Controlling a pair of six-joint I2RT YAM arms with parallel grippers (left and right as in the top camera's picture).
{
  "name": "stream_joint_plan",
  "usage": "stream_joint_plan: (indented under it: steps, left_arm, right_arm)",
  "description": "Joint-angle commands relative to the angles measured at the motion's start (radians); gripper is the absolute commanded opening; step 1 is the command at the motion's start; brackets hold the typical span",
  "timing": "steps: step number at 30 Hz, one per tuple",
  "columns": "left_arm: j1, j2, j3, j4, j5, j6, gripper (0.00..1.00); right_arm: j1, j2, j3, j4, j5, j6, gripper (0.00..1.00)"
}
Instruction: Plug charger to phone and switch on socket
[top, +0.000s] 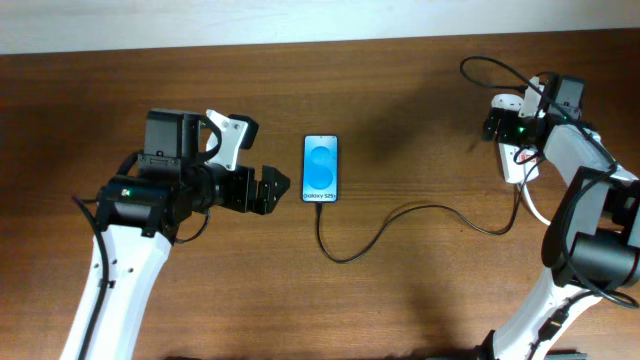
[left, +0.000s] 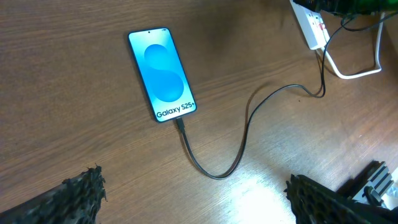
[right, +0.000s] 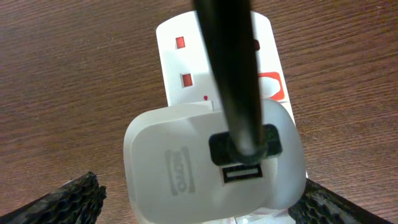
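Two arms, neither holding anything. Far left, left gripper (top: 272, 190) sits high over the wood table (top: 420, 90), aimed at the phone (top: 321, 168), near it but apart. In its wrist view only two dark fingertips (left: 78, 199) show at the bottom corners, spread wide, the rest cut off. Phone lies flat, blue screen up, text end toward the near edge. The charger (top: 400, 222) plug is seated in that end; the thin black cable loops right across the table to the socket (top: 515, 160). From overhead most of the socket is hidden under the right gripper (top: 505, 125), jaw gap unreadable there. Right wrist view shows fingers (right: 65, 199) wide apart on either side of a white adapter (right: 186, 168) plugged into the socket, apparently not touching it. The cable, blurred, blocks part of the strip; red switches (right: 185, 79) are visible, on or off can't tell. Thick white cord (top: 535, 205) is partly behind the right arm.
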Motion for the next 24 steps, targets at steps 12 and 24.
stream_joint_plan:
  steps: [12,24]
  left_arm:
    - [-0.001,-0.009,-0.002,0.002,0.014,0.005,0.99]
    - [-0.001,-0.009,-0.002,0.002,0.014,0.005,0.99]
  right_arm:
    - [0.014,0.023,0.009,-0.061,-0.129,0.013,0.98]
    - [0.057,0.043,0.009,-0.056,-0.147,0.013,0.98]
